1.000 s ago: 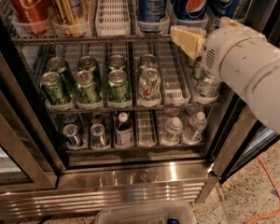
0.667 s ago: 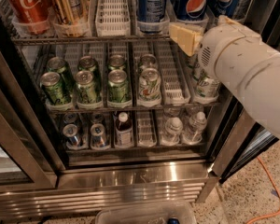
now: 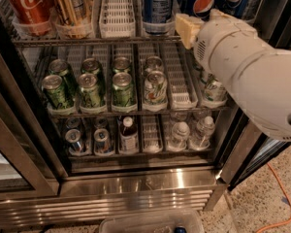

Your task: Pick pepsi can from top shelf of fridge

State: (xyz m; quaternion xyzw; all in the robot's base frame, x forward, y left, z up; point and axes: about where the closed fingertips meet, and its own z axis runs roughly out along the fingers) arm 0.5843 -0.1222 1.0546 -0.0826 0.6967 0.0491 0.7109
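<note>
End effector (image 3: 188, 29) near pepsi can (image 3: 203, 5)

"Co" script on red can (image 3: 29, 6) (cropped), globe logo on pepsi can (image 3: 203, 4), jaws beside it

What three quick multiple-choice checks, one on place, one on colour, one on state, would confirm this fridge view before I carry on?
1. Where is the gripper?
A. At the bottom shelf.
B. At the front rail of the top shelf, just below the pepsi can.
C. Down by the floor.

2. What colour is the far-left can on the top shelf?
A. Green.
B. Blue.
C. Red.

3. How is the pepsi can placed?
A. Upright on the top shelf.
B. Lying on its side.
C. Lifted clear of the shelf.

Answers:
1. B, the gripper sits at the rail right under the globe logo.
2. C, the far-left can is red with white Coca-Cola script.
3. A, the pepsi can stands in its lane behind the rail.
</note>
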